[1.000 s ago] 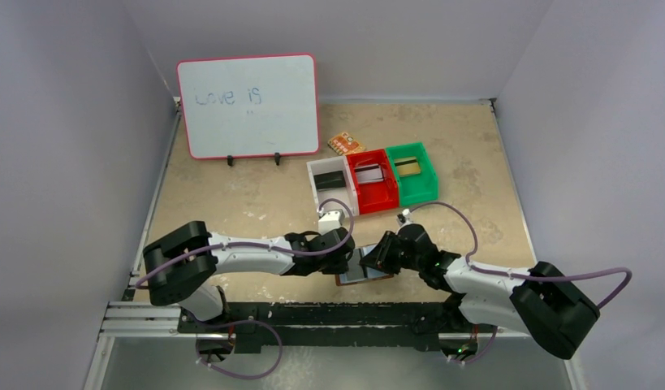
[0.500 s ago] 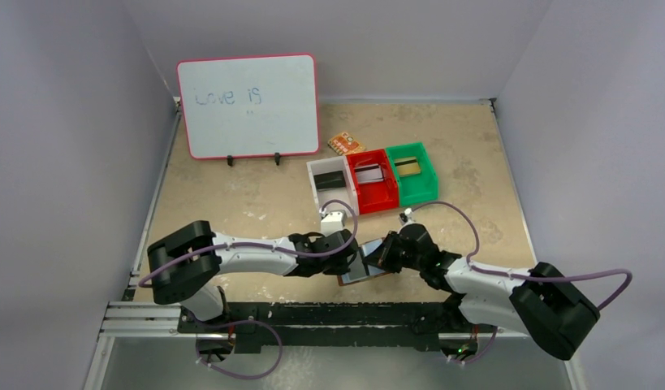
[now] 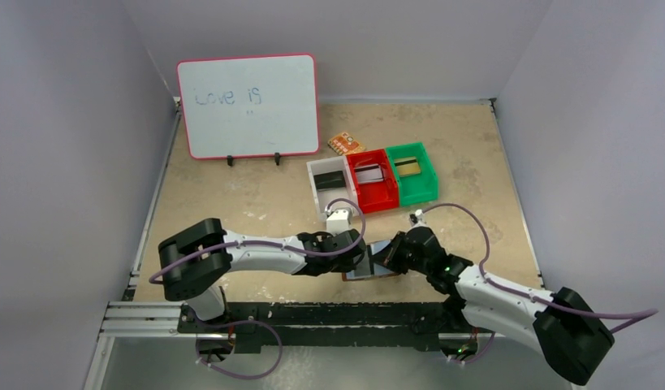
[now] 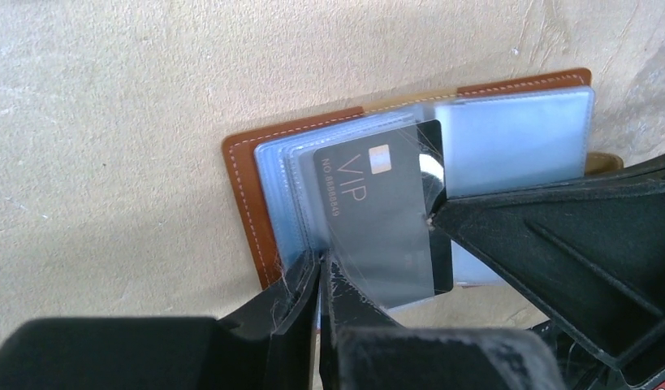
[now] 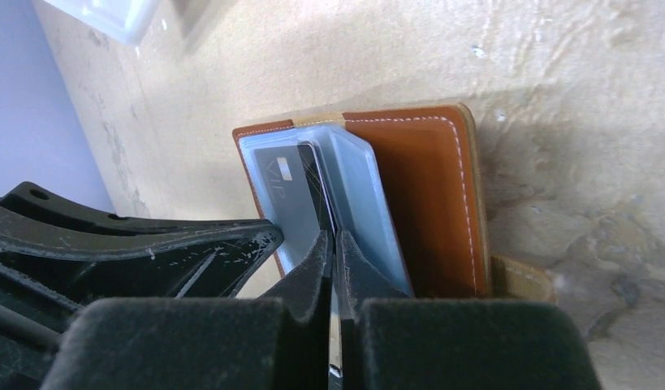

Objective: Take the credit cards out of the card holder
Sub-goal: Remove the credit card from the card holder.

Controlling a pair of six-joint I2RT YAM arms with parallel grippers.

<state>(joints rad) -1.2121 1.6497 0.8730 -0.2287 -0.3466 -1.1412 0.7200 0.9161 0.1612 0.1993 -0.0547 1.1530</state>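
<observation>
While right hand (image 5: pixel 333 244) pinches card (image 5: pixel 288 183), left hand (image 4: pixel 319 272) pocket (image 4: pixel 278 191).

A: Wallet (image 4: pixel 249 195) where?
B: Lies open at the tabletop's (image 3: pixel 231 203) near edge, middle; card (image 4: pixel 377 203) sits in its pockets.
A: Behind?
B: Three bins (image 3: pixel 379 201) in a row toward centre, packet (image 3: pixel 346 144) just behind them, whiteboard (image 3: pixel 249 106) standing at the far-left corner.

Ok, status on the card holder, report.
Left gripper shut on a clear pocket. Right gripper shut on the black VIP card, partly in its pocket. Card holder open on the table. Nothing blocking the pull.
</observation>
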